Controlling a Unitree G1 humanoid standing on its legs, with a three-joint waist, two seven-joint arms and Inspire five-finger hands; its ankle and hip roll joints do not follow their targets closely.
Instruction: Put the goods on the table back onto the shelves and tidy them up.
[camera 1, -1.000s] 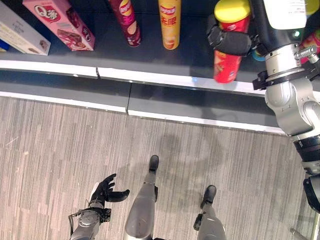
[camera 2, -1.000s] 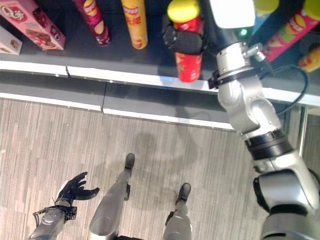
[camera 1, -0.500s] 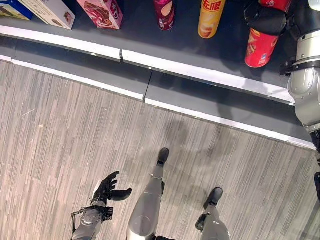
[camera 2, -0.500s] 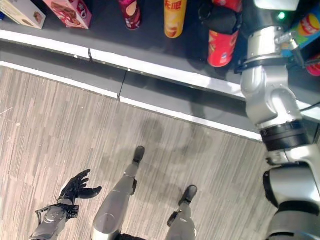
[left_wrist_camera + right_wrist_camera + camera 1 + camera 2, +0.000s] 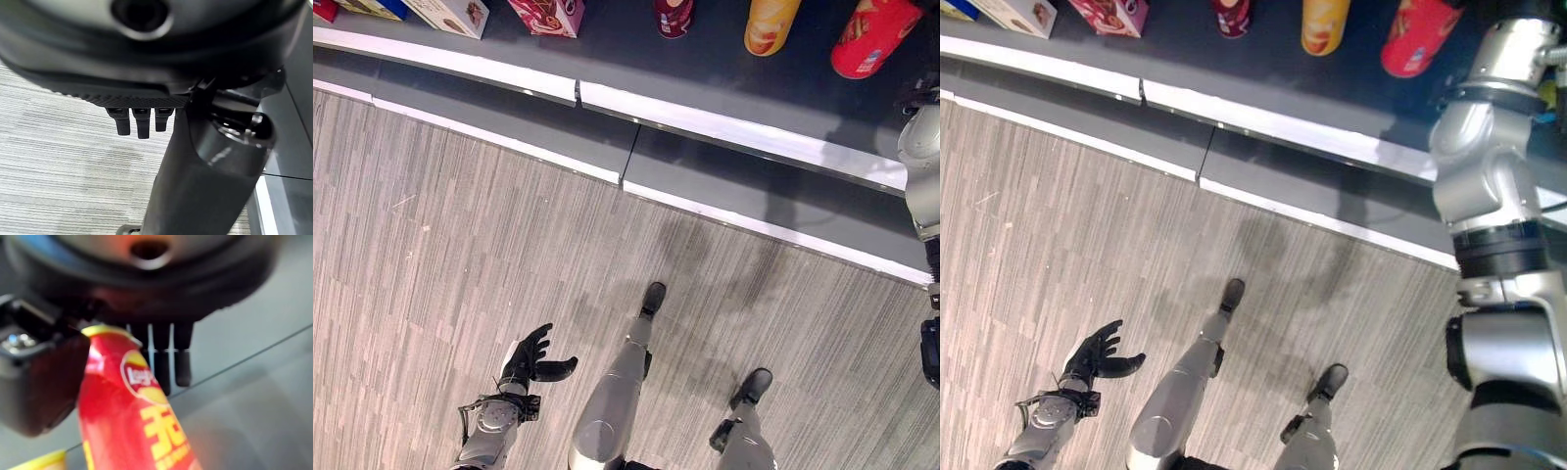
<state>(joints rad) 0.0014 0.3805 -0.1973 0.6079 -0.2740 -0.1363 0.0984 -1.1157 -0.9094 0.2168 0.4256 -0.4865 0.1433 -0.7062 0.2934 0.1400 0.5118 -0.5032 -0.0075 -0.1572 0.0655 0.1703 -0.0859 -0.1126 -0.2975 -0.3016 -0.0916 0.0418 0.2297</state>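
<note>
Three chip cans and three boxes line the shelf.

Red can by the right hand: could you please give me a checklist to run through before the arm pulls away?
1. Red can on the shelf: not yet.
2. Can back from the shelf's white edge: ok.
3. Can apart from the yellow can: ok.
4. Right hand fingers straight, not curled round the can: not yet.
5. Fingers clear of the can: cannot tell.
6. Left hand open and empty: ok.
</note>
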